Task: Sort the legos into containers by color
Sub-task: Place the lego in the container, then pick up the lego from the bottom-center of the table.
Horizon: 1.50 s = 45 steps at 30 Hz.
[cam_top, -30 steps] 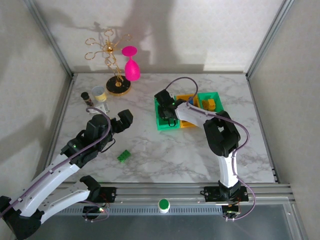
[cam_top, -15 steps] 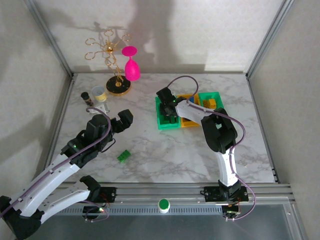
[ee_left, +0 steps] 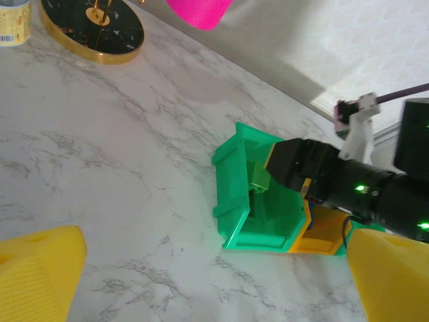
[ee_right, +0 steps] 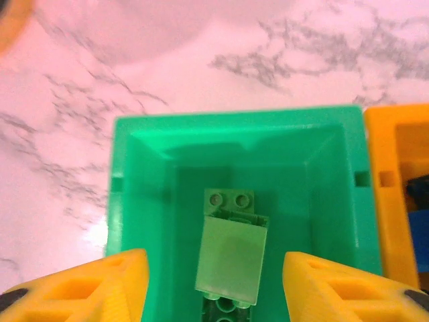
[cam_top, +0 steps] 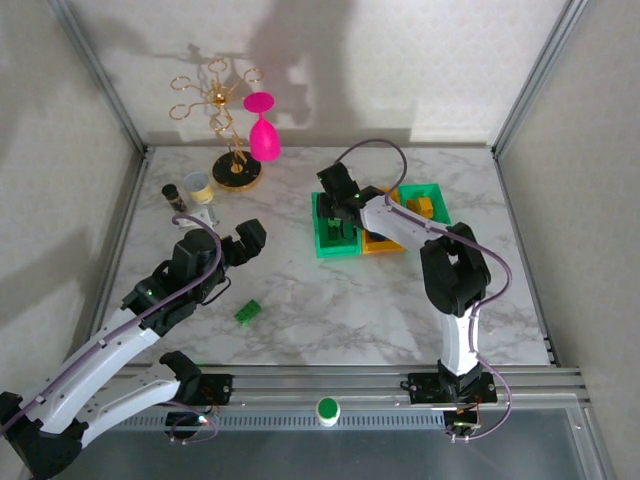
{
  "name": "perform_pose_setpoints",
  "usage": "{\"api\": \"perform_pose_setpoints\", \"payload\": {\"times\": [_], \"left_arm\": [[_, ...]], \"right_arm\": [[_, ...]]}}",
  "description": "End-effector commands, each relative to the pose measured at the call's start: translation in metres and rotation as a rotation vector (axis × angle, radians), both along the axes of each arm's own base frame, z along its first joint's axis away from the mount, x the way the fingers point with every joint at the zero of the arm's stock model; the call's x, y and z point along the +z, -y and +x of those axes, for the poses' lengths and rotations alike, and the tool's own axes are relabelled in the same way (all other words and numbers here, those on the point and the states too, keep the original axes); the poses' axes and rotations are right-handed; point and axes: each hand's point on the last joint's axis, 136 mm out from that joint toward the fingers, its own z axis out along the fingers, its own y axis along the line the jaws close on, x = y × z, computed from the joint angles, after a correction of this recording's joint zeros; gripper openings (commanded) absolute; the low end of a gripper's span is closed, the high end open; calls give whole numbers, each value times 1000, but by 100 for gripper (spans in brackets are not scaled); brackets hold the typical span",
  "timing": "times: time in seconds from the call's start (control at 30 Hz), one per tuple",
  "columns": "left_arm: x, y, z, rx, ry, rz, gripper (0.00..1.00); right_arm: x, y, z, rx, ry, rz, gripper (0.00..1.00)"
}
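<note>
Right fingers (ee_right: 100,288) wider, green lego (ee_right: 231,253) between

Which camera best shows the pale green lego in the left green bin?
The right wrist view: it looks straight down into the green bin, with the pale green lego centred and large. The left wrist view shows it small and from the side; in the top external view the right arm covers part of that bin.

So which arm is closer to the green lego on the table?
Left. The left end effector is just past the lego; the right end effector is farther off, above the left green bin.
</note>
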Motion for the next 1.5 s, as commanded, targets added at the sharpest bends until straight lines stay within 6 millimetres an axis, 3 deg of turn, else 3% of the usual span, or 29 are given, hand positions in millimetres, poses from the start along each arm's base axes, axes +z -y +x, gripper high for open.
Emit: {"api": "perform_pose_setpoints", "payload": {"times": [0.0,0.1,0.27,0.7,0.9,1.17,1.47], "left_arm": [[8,-3,-1,2,21,1,100],[8,-7,-4,12,18,7,99],[9,-19,-11,44,18,20,99],[0,-46,-36,101,-26,48,100],[-3,-56,-43,125,-33,52,100],[1,-63,-49,146,-25,42,100],[7,-70,-54,169,-16,39,100]], "right_arm": [[32,-8,-4,33,55,30,56],[45,-17,-15,70,71,37,58],[46,-43,-60,150,47,46,60],[-9,-105,-201,317,-151,124,65],[-32,-125,-251,376,-226,162,68],[-48,-158,-276,461,-265,177,70],[-72,-186,-286,533,-303,153,71]]}}
